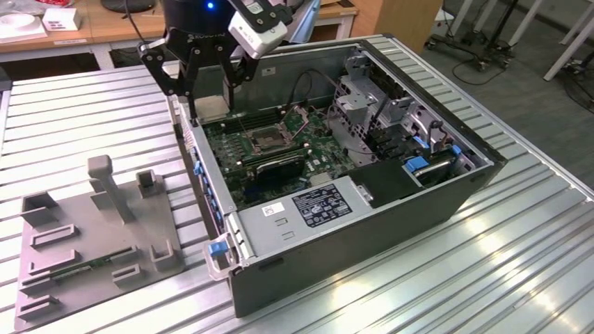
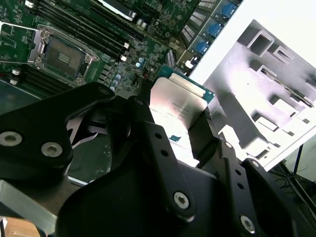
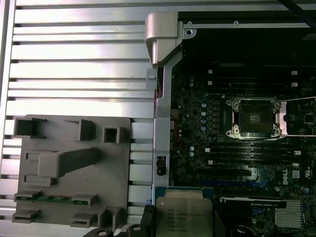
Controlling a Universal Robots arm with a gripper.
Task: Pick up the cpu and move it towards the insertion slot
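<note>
Ribbed metal tabletop (image 1: 83,111) stretches under everything, with desks behind it, and on it sits the open computer case (image 1: 371,229), lying on its side with the green motherboard (image 1: 236,149) exposed. The gripper (image 1: 211,94) hangs over the case's far-left rim in the exterior view, and its black fingers (image 2: 210,143) are clamped on the cpu (image 2: 177,106), one on each side of the silvery lid, with the chip's green edge poking out ahead of them. In the first wrist view the cpu (image 3: 183,217) sits over the case wall, just at the board's edge.

The insertion slot (image 1: 264,139) waits well apart from the chip, further into the board, its dark square and shiny frame plain in the first wrist view (image 3: 254,117); its cover looks swung open.

Now the risks. The grip is on thin edges only, so a jolt could let the chip twist or slide out and drop onto the board. The case wall is close below, and a low travel path could clip it. Cables and the drive cage (image 1: 366,104) crowd the far side of the socket, so an overshoot would meet them. And if the chip arrives rotated or tilted, the socket's contacts could suffer. Off to the exterior view's left, the grey fixture tray (image 1: 93,236) lies out of the way.
</note>
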